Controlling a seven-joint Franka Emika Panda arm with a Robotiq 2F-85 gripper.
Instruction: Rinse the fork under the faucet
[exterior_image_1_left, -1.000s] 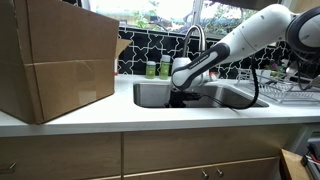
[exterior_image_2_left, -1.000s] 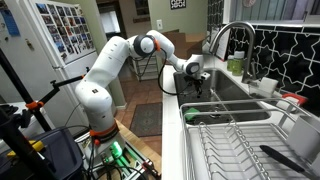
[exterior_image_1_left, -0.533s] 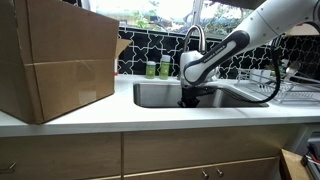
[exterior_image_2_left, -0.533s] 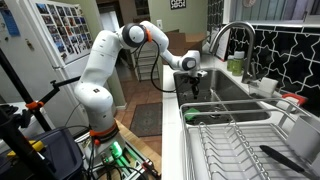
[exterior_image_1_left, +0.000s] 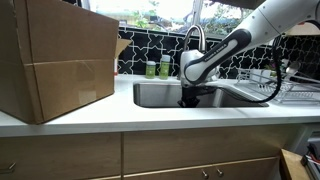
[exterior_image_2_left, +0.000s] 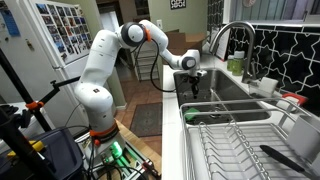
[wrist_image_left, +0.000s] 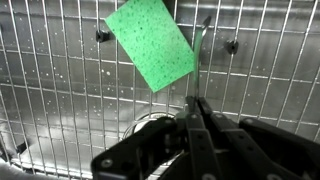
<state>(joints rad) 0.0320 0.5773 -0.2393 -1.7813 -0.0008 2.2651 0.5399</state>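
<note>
In the wrist view my gripper (wrist_image_left: 196, 108) is shut on the handle of a metal fork (wrist_image_left: 201, 58), whose tip points away over the wire grid on the sink floor. A green sponge (wrist_image_left: 150, 44) lies on the grid just left of the fork. In both exterior views the gripper (exterior_image_1_left: 190, 97) (exterior_image_2_left: 195, 86) reaches down into the steel sink (exterior_image_1_left: 160, 95) (exterior_image_2_left: 235, 108). The tall silver gooseneck faucet (exterior_image_1_left: 194, 42) (exterior_image_2_left: 226, 40) stands at the back of the sink, its spout above and behind the gripper. The fork is hidden in the exterior views.
A big cardboard box (exterior_image_1_left: 55, 60) stands on the counter beside the sink. Two small green bottles (exterior_image_1_left: 158, 68) stand behind the sink by the tiled wall. A wire dish rack (exterior_image_1_left: 292, 88) (exterior_image_2_left: 245, 150) sits on the other side of the sink.
One second ago the arm stood lower and more to the left in an exterior view; it shifted toward the faucet side. Nothing visibly moved over the last half second.
</note>
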